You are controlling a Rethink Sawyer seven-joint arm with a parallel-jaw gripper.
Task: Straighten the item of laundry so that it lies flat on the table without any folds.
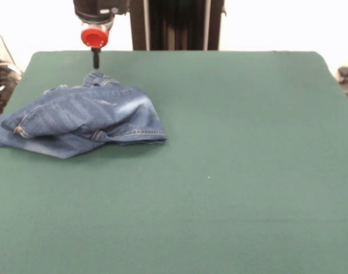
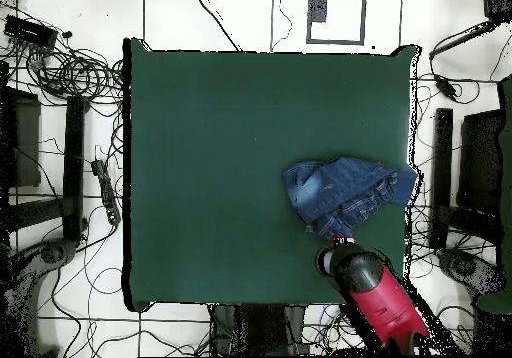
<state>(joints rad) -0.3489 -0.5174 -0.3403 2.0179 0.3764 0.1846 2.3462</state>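
Observation:
The item of laundry [image 1: 85, 120], blue denim jeans with pale faded patches, lies crumpled and folded over itself at the left of the table [image 1: 231, 171]. One corner reaches the table's left edge. A small bunched peak of denim rises at its far side. My gripper [image 1: 96, 63], under a red round part, hangs straight above that peak, at or just over the cloth. In the overhead view the jeans [image 2: 345, 194] lie near the right edge of the table [image 2: 220, 154], with the gripper [image 2: 340, 244] at their lower edge and the red arm behind it.
Cables and stands [image 2: 70, 124] lie on the floor round the table. Dark equipment [image 2: 480, 164] stands beyond the edge nearest the jeans. The robot's black pedestal [image 1: 177, 25] rises behind the table's far side.

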